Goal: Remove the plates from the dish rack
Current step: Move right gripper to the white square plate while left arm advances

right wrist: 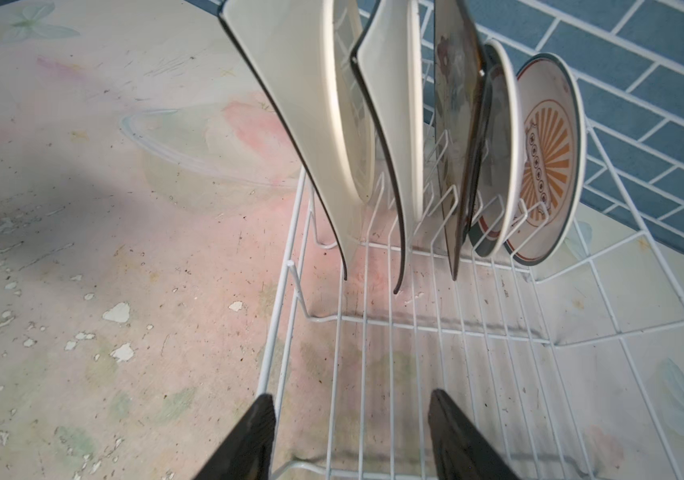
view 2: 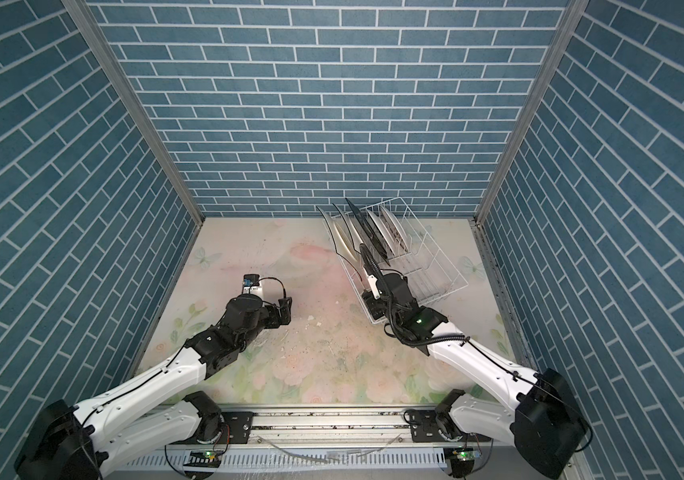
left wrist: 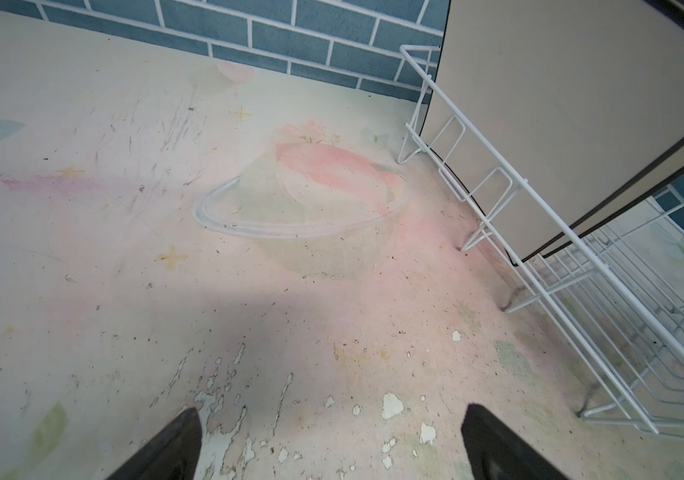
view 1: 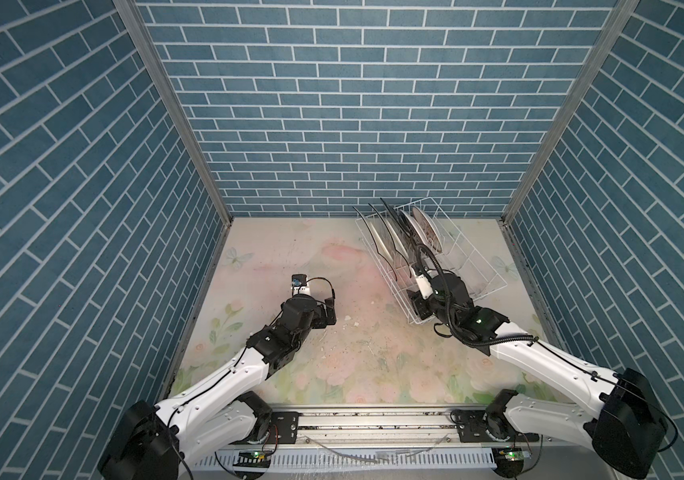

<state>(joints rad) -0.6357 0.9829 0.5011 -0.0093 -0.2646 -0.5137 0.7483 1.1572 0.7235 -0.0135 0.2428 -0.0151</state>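
Right end effector (right wrist: 350,397) points lengthwise along dish rack (right wrist: 440,328)

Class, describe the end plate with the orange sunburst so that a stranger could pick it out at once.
Find the white wire dish rack at the back right of the table. Five plates stand on edge in it; take the round end plate farthest from the square ones. It alone shows an orange sunburst face.

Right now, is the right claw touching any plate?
Apart. The right wrist view shows bare dish rack wires between the right claw and the nearest plate.
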